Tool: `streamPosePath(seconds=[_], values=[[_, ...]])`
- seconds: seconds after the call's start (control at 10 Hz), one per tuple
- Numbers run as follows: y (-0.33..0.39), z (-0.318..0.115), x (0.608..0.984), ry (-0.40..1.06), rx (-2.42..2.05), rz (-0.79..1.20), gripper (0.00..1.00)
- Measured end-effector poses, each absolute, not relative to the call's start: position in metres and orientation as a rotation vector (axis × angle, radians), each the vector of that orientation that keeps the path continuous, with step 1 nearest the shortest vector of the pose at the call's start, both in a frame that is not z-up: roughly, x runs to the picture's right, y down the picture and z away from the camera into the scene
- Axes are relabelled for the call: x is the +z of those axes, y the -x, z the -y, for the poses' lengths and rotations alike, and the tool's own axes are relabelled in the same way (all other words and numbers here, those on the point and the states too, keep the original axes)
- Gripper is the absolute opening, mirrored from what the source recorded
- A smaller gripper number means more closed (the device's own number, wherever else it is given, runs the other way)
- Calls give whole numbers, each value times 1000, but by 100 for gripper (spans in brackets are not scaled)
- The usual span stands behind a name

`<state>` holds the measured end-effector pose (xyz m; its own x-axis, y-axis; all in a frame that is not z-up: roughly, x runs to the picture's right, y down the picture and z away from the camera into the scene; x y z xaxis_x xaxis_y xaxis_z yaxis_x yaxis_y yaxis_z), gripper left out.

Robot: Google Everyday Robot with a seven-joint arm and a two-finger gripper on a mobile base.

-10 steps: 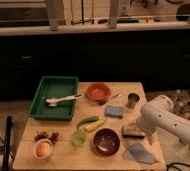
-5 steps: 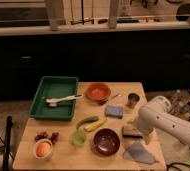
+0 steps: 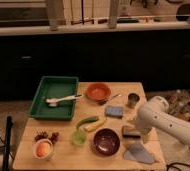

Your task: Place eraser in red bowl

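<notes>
Lying near the table's [image 3: 63, 129] right edge, the eraser [image 3: 130, 132] is sitting just beside the dark bowl [image 3: 106, 142], partly under my gripper [image 3: 137, 126]. My white arm [image 3: 160, 117] has its gripper wide open, holding nothing. The red bowl [image 3: 98, 92] is standing well apart, beyond the blue sponge [image 3: 114, 111].

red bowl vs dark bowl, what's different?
The red bowl is bright orange-red and sits at the far side, beside the green tray; the dark bowl is deep maroon, nearer the front edge. The dark bowl looks bigger than the red bowl. Both are round and upright. The tool is right of the dark bowl, by the eraser.
</notes>
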<state>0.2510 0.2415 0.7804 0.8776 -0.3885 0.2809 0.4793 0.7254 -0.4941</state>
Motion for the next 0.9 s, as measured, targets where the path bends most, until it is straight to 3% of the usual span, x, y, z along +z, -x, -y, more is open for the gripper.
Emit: streamPosePath(seconds=[0.9], values=[[-284,-250,793,587,-90,42,80]])
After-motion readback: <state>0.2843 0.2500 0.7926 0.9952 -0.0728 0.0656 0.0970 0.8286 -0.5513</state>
